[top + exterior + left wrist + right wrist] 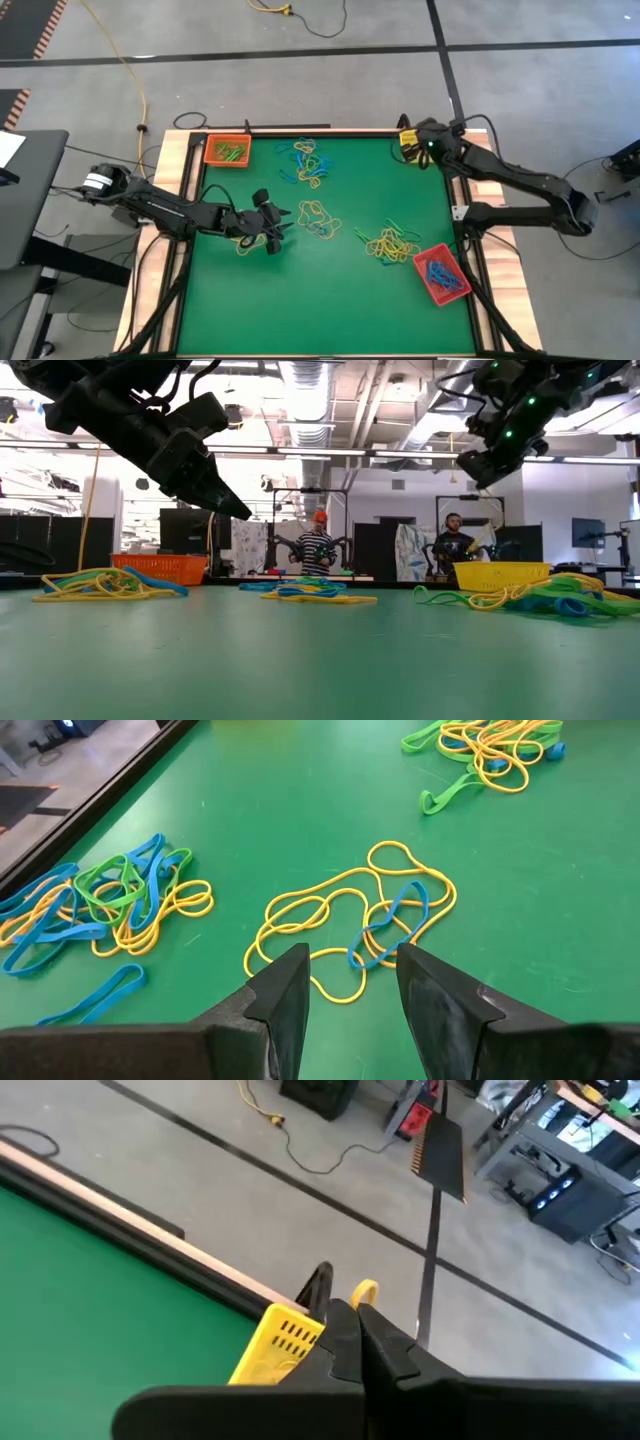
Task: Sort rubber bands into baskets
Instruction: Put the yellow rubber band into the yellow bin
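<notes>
Loose yellow, blue and green rubber bands lie in piles on the green table (330, 300), at the far middle (308, 162), the centre (318, 220) and the near right (392, 243). My left gripper (350, 965) hovers open above the table, over tangled yellow bands with a blue one (390, 925) among them. My right gripper (350, 1305) is raised at the table's far right corner, over the yellow basket (275, 1345), and is shut on a yellow rubber band (365, 1289). The orange basket (228, 151) stands at the far left and the red basket (441, 275) at the near right. My right gripper pinches the yellow rubber band between its two fingertips; a small loop of it (366, 1287) sticks out past them. The band is lifted clear of the table, above the yellow basket. The fingers hide the rest of it.
The orange basket holds green bands and the red basket blue ones. A further pile of bands (100, 905) lies beside my left gripper. A wooden frame (180, 200) borders the table. Two people (317, 545) stand in the room beyond the table.
</notes>
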